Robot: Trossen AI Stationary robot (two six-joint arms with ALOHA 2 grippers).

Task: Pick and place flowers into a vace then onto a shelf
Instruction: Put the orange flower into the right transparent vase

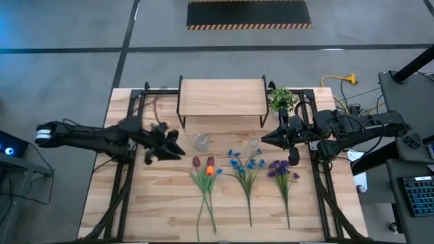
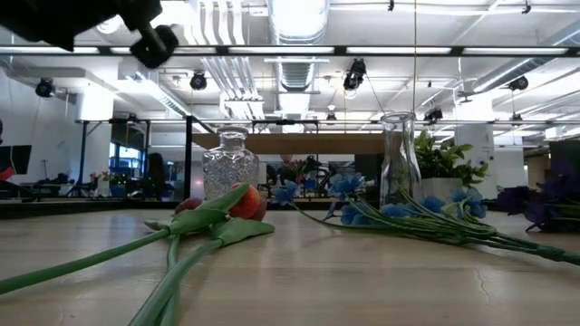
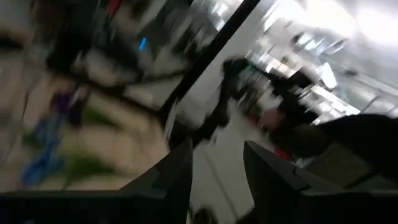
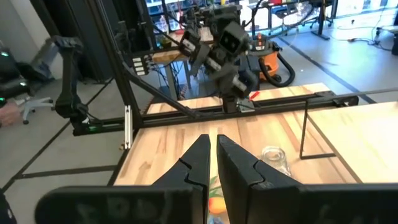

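Three bunches of flowers (image 1: 245,177) lie flat on the table (image 1: 163,210): tulips left, blue middle, purple right, all in front of the shelf (image 1: 222,97) and none in a vase. We see two glass vases (image 1: 201,141) standing between shelf and blooms. Left gripper (image 1: 153,154) hangs above the table near the left vase, fingers apart, holding nothing. Right gripper (image 1: 264,139) sits beside the right vase, fingers together, empty.

Red-orange tulips (image 1: 203,167), blue bunch (image 1: 245,163), purple bunch (image 1: 281,169) flat on my table; light wood black-legged shelf (image 1: 222,96) behind.
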